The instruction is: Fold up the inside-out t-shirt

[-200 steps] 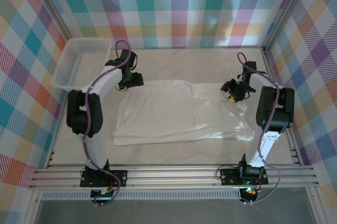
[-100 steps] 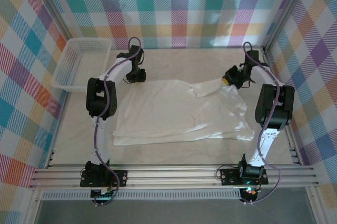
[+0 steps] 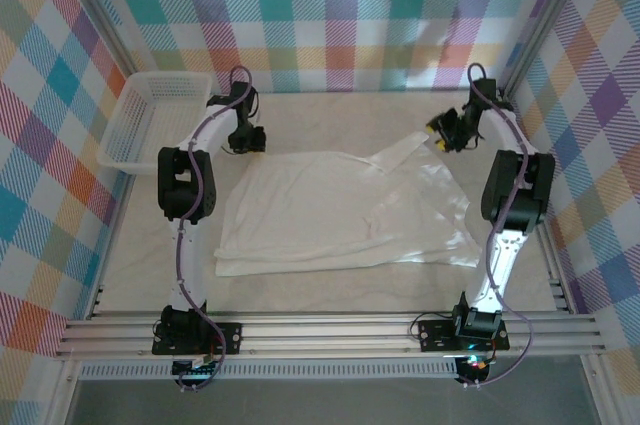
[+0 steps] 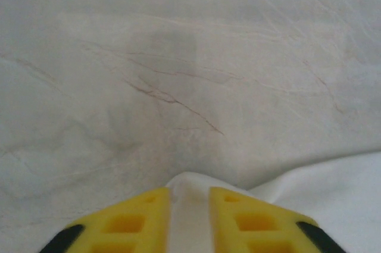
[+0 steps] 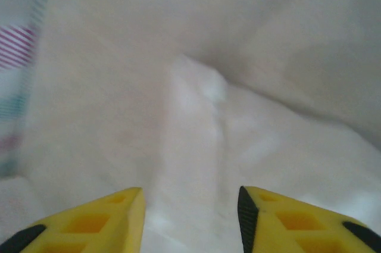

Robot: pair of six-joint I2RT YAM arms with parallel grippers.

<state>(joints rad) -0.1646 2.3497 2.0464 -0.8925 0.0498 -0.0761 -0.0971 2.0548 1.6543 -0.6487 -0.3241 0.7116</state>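
Well, from the top the shirt (image 3: 340, 210) lies spread on the table (image 3: 300, 290), with my left gripper (image 3: 247, 141) and right gripper (image 3: 446, 132) at its far corners. Left wrist view: my narrow fingers (image 4: 137, 220) stand open over a white fold. Right wrist view: my wider fingers (image 5: 280, 220) are open over bunched shirt.

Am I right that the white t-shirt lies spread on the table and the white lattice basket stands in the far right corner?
Not quite: the basket stands in the far left corner, not the far right, as the top external view shows. The rest holds: the white t-shirt does lie spread on the table.
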